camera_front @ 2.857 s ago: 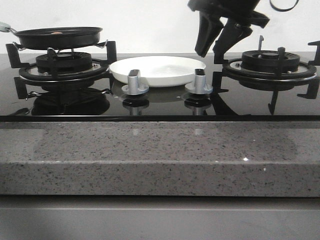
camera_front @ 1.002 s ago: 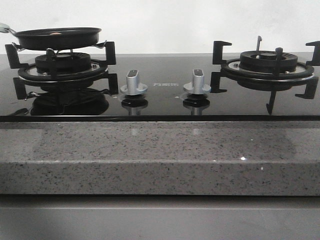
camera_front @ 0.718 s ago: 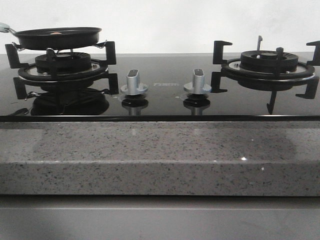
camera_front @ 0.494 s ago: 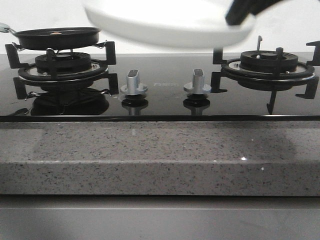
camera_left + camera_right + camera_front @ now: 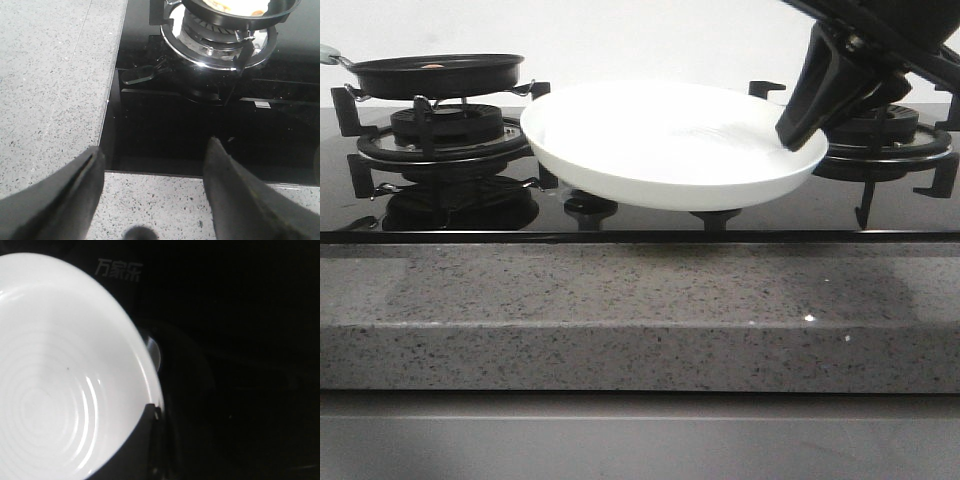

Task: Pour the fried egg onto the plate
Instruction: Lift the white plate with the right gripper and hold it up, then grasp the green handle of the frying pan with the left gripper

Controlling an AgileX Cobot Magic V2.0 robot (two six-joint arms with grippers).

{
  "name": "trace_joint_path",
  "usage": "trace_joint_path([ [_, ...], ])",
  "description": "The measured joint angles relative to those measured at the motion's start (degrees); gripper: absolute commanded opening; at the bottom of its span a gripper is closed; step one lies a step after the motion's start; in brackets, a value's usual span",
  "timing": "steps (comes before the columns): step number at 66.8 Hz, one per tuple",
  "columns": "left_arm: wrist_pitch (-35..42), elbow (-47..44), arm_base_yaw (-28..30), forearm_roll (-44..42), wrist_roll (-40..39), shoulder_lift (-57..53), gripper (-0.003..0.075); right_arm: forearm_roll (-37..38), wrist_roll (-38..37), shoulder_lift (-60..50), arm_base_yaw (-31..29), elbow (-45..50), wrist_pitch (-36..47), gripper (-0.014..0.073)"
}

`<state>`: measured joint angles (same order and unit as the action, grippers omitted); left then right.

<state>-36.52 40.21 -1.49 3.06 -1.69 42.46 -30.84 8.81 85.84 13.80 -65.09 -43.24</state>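
Note:
The white plate [image 5: 670, 140] hangs in the air over the middle of the hob, near its front edge. My right gripper [image 5: 798, 132] is shut on the plate's right rim; in the right wrist view one finger [image 5: 145, 440] lies over the rim of the plate [image 5: 55, 385]. The fried egg [image 5: 433, 66] lies in the black frying pan [image 5: 435, 76] on the left burner; only a sliver of it shows. In the left wrist view the egg [image 5: 245, 7] shows in the pan [image 5: 235, 19]. My left gripper [image 5: 155, 147] is open and empty over the counter's edge.
The pan stands on the left burner grate [image 5: 440, 140]. The right burner grate [image 5: 910, 150] is partly behind my right arm. The plate hides the two knobs. The black glass hob [image 5: 200, 135] meets the speckled grey counter [image 5: 640, 300] along its front edge.
The plate, out of view 1.0 and 0.7 s ago, came into view at the top of the frame 0.5 s ago. It is now lower, in the right gripper.

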Motion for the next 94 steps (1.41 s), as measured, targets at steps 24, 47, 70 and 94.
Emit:
trace_joint_path([
  [24,0.2,0.4,0.0,-0.3,0.0,0.6,0.0575,-0.1,0.0,0.2,0.0,0.0,0.3,-0.0067],
  [47,-0.2,11.0,0.0,-0.3,2.4,7.7,0.0575,-0.1,0.1,0.2,0.0,0.0,0.4,-0.0067],
  [70,-10.5,28.8,3.7,3.1,6.1,28.7,0.0575,-0.1,0.1,0.2,0.0,0.0,0.4,-0.0067],
  [94,-17.6,41.6,17.8,30.5,21.8,46.7,0.0575,-0.1,0.1,0.2,0.0,0.0,0.4,-0.0067],
])
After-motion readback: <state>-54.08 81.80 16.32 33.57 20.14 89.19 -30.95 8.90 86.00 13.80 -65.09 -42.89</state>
